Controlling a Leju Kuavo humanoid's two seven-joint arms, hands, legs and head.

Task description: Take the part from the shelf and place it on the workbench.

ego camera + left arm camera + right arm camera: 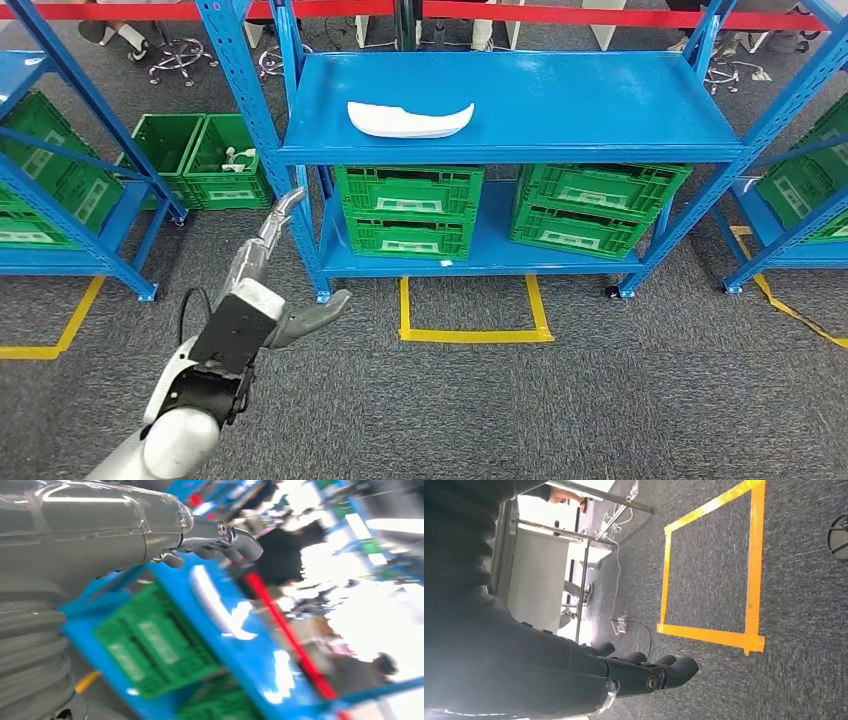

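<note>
The white part (410, 118) lies on the top board of the blue shelf (600, 100), at about 1 o'clock from the left hand (275, 290) and well apart from it. That hand is raised with fingers spread and holds nothing. The right hand (644, 672) hangs over the carpet; its fingers seem open and empty, though the view is dim. The part looks like thin, stiff moulded plastic, probably light and smooth, so a hold across its thicker middle seems safest.
</note>
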